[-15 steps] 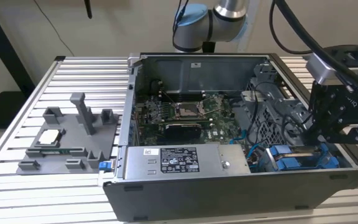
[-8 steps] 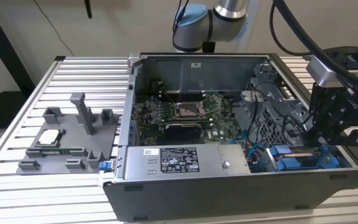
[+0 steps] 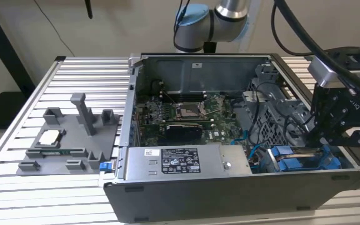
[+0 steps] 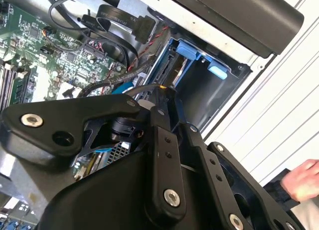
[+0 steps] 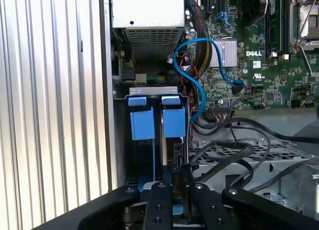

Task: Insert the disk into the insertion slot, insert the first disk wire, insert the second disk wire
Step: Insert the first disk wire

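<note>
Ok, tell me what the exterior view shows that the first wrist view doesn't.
Exterior view adds: the grey fixture tray on the slatted table and the arm's blue-capped joints. First wrist view adds: the power supply's vent grille. Shared: the motherboard, the blue cable, the insertion slot with its blue pieces, and the tool hanging at it.

Exterior view high, oblique over the computer case [image 3: 217, 199]; both wrist views close on the insertion slot [image 5: 149, 93] [image 4: 199, 90].

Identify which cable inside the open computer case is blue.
The thin bright-blue looping cable reaching the green motherboard; the thick cables nearby are black.
</note>
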### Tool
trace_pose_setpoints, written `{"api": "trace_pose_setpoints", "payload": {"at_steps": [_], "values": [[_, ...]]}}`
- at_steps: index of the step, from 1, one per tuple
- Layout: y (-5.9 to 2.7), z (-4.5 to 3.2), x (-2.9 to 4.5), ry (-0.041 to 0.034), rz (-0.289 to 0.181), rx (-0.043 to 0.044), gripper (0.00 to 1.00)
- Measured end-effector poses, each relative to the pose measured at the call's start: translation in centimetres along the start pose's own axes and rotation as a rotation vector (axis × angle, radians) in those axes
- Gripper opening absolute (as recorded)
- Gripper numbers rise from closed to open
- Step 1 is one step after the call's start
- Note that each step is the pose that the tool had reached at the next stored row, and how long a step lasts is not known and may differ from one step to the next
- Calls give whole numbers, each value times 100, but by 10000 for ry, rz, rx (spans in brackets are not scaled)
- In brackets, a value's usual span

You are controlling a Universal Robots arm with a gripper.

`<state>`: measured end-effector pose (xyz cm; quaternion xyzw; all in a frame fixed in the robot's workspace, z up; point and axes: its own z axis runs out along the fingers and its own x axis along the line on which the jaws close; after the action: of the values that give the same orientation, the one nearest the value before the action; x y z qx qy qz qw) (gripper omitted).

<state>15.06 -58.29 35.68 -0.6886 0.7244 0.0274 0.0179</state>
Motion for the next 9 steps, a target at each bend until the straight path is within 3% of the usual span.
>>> {"api": "trace_pose_setpoints", "payload": {"at_steps": [5, 9], "values": [[7, 16, 2, -3, -3, 65, 19], [7, 51, 4, -14, -18, 284, 19]]}}
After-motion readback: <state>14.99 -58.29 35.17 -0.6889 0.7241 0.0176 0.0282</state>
